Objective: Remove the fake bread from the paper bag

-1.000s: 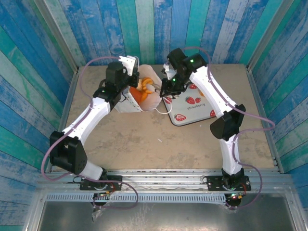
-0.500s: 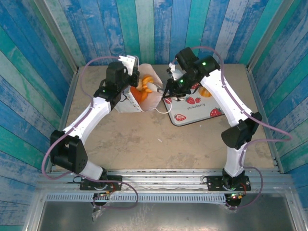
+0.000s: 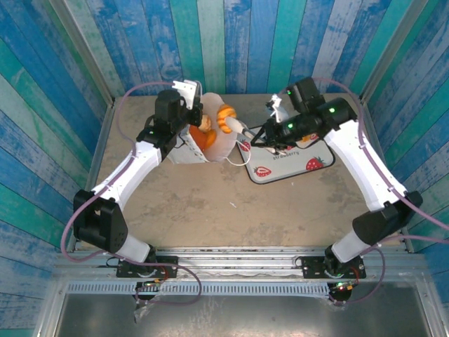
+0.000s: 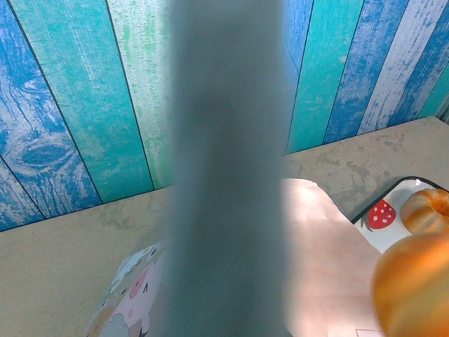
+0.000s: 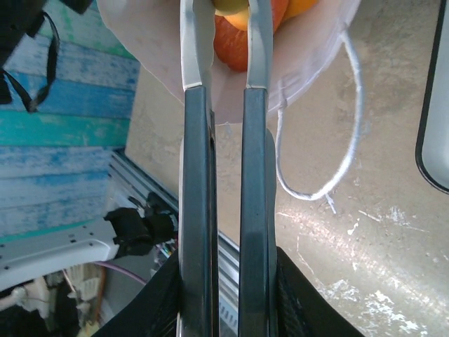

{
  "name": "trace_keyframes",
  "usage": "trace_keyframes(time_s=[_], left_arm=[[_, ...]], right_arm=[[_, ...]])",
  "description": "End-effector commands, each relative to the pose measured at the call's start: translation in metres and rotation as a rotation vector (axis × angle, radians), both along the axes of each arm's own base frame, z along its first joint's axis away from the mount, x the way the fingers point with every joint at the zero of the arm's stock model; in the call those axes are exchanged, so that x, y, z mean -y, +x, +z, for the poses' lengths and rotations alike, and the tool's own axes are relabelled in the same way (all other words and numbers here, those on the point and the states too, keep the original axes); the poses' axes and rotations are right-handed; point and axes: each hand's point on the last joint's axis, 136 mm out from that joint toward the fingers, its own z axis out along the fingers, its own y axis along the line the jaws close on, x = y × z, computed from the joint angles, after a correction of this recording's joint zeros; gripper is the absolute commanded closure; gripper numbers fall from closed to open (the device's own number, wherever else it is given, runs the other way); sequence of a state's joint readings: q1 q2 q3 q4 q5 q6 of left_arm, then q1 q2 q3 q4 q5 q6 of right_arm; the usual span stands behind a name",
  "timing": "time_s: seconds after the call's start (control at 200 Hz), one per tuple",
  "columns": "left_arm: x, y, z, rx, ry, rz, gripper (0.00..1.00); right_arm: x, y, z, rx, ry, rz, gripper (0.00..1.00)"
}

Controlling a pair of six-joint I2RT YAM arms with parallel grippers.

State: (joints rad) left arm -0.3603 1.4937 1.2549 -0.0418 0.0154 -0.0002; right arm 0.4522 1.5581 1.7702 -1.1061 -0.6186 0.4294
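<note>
Seen from above, two white robot arms reach over a tan table [image 3: 210,210] boxed in by blue and teal plank walls.

On the left, the left gripper [image 3: 188,130] is clenched at the left rim of the paper bag [image 3: 219,149]. It appears to be pinching the paper so the bag cannot slide and its mouth gapes toward the other arm. Its wrist camera has a blurred grey bar across the middle, too close to identify, with the bag's pale wall beside it.

Inside the bag sits orange fake bread [image 3: 202,138]. At the bag's mouth, the right gripper [image 3: 236,128] comes in from the right and grasps an orange ridged croissant [image 3: 225,117] at the rim of the opening. Its wrist view shows two long fingers [image 5: 195,56] nearly parallel, the pastry nipped between their tips. A cord handle [image 5: 351,126] hangs loose onto the table.

Further right, just beside the bag, lies a white strawberry-printed tray [image 3: 280,172], likely the landing place. One golden roll [image 4: 429,209] already lies on it.
</note>
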Motion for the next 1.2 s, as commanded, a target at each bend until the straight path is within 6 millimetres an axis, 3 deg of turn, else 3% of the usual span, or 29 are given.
trace_keyframes(time_s=[0.0,0.2,0.456,1.007,1.197], left_arm=[[0.004,0.011,0.014,0.036,-0.019,0.010,0.99],[0.004,0.012,0.016,0.039,-0.023,0.010,0.99],[0.003,0.011,0.015,0.037,-0.010,0.015,1.00],[0.001,0.010,0.012,0.028,-0.012,0.021,1.00],[0.001,0.009,0.009,0.023,-0.013,0.023,1.00]], right_arm=[[0.013,0.000,0.024,0.059,0.103,-0.034,0.71],[0.070,0.003,0.022,0.078,0.129,-0.185,0.70],[0.130,0.006,-0.022,-0.002,0.180,-0.351,0.69],[0.207,-0.002,-0.119,-0.169,0.186,-0.555,0.69],[0.230,0.000,-0.143,-0.211,0.177,-0.606,0.69]])
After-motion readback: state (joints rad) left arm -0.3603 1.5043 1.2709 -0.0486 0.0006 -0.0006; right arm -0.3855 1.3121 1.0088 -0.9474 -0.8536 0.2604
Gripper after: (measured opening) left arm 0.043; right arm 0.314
